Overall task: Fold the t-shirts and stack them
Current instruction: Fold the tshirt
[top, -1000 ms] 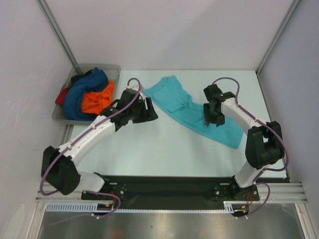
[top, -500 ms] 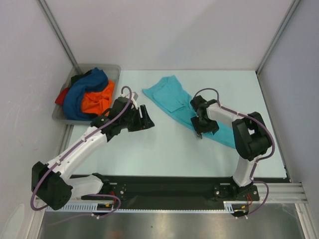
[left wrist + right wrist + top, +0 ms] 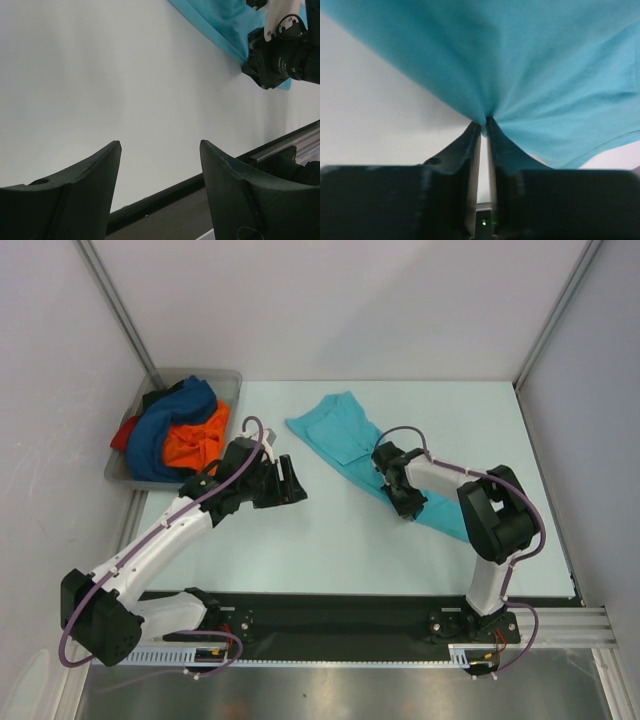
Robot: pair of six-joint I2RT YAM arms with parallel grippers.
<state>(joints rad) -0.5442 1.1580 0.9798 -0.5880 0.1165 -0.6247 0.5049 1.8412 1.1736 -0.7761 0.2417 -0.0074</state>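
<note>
Pinching the near edge of the turquoise t-shirt point(image 3: 345, 435), spread mid-table: right gripper point(image 3: 484, 122), jaws almost closed on a cloth fold. Left gripper point(image 3: 160, 147) gapes empty over the table point(image 3: 100, 75). Judgement: pull slowly, low; seat left on cloth. Far-left tray point(image 3: 120, 473) holds remaining t-shirts point(image 3: 165, 445).

Bare table point(image 3: 330, 540) between the arms gives passage; the shirt point(image 3: 335, 425) and right gripper point(image 3: 403, 506) block mid-right, the tray point(image 3: 230, 373) far left.
</note>
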